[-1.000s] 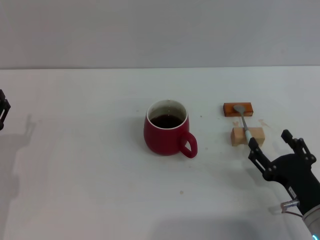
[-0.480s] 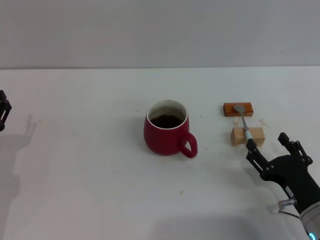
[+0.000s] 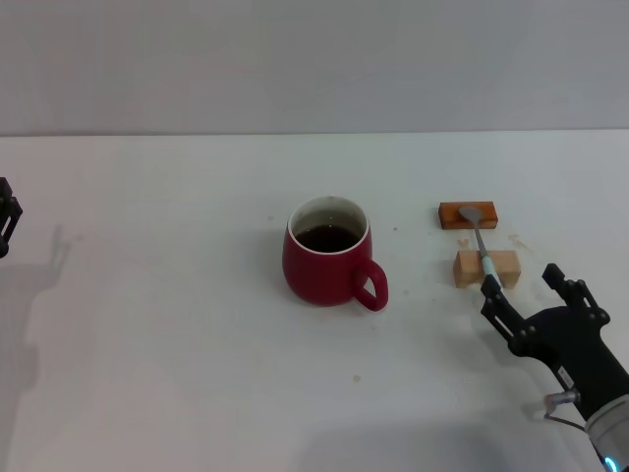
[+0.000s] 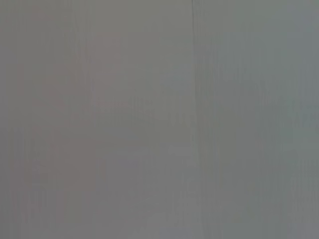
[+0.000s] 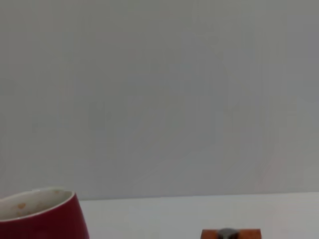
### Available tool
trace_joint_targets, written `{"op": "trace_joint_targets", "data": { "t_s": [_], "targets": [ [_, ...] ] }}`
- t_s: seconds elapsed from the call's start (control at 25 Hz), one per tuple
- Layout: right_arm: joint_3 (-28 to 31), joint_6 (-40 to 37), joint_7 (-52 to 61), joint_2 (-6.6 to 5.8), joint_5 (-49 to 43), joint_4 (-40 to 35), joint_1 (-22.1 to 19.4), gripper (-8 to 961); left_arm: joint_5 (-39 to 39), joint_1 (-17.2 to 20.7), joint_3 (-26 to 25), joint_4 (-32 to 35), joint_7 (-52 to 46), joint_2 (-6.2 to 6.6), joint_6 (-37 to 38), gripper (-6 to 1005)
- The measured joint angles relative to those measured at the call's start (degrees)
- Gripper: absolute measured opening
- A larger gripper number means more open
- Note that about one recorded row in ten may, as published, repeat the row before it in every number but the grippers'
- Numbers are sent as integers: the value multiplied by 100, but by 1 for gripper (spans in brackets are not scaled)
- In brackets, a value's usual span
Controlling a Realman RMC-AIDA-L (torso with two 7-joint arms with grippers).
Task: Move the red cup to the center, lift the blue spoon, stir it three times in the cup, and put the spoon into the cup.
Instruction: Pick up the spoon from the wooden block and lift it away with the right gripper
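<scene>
Centrally on the white table (image 3: pixel 177 393), the red cup (image 3: pixel 327 253): upright, dark liquid inside, loop handle turned toward about 4 o'clock. At roughly 3 o'clock from the cup, well apart from it, the blue spoon (image 3: pixel 479 245), lying across two small blocks: grey bowl on the orange-brown block (image 3: pixel 468 214) at the far end, neck over the tan wooden block (image 3: pixel 486 267), pale handle end poking out toward 6 o'clock. Just beyond that handle end, at about 5 o'clock from the spoon, the right gripper (image 3: pixel 526 293), fingers spread wide apart, nothing between them, one fingertip close beside the handle tip; contact there impossible to tell. Far off at 9 o'clock, at the table's edge, the left gripper (image 3: pixel 6 217), only partly visible, finger state impossible to tell.
</scene>
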Motion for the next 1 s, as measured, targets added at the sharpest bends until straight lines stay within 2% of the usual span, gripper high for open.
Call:
{"op": "trace_joint_targets", "data": {
  "t_s": [0.32, 1.0],
  "targets": [
    [-1, 278, 2, 0, -1, 10, 109, 823, 0, 0, 0, 0, 0, 0, 18, 855],
    [-10, 233, -3, -18, -41, 91, 58, 823, 8, 26, 9, -9, 0, -7, 80, 855]
  ]
}}
